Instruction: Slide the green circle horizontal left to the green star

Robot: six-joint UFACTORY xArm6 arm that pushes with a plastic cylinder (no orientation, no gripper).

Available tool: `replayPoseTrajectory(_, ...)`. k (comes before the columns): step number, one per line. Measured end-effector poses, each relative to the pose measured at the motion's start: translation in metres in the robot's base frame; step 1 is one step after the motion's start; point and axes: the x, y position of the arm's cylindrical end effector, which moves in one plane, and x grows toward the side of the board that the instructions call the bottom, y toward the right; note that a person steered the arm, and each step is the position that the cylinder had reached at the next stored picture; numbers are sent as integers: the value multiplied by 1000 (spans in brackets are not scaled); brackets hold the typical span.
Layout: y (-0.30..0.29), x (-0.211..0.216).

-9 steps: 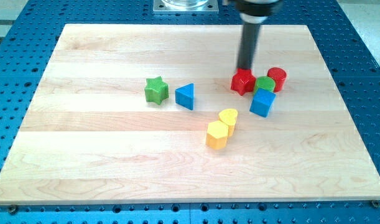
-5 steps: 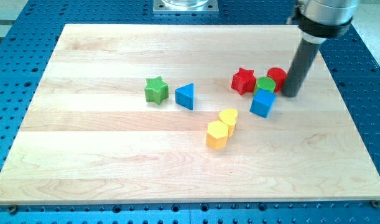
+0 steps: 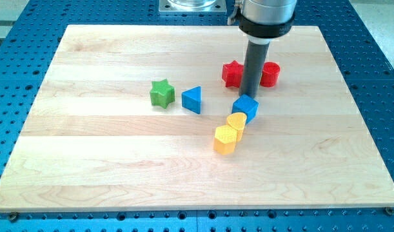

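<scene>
The green star (image 3: 162, 93) sits left of the board's middle, with the blue triangle (image 3: 192, 99) just to its right. The green circle does not show in this view; it may be behind the rod. My tip (image 3: 250, 96) stands between the red star (image 3: 232, 73) and the red cylinder (image 3: 269, 74), right at the top edge of the blue cube (image 3: 246, 107). The tip is well to the right of the green star.
A yellow heart (image 3: 236, 121) touches the blue cube's lower left, and a yellow hexagon (image 3: 226, 139) sits against the heart. The wooden board (image 3: 87, 167) lies on a blue perforated table.
My tip swung from the red star to the right of the red cylinder, then back left. The red star, red cylinder and blue cube shifted left. The green circle went out of sight.
</scene>
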Motion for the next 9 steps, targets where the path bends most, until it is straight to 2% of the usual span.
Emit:
replayPoseTrajectory(1, 5, -3)
replayPoseTrajectory(2, 47, 66)
replayPoseTrajectory(3, 36, 101)
replayPoseTrajectory(4, -3, 96)
replayPoseTrajectory(5, -3, 74)
replayPoseTrajectory(7, 19, 63)
replayPoseTrajectory(8, 57, 37)
replayPoseTrajectory(9, 57, 7)
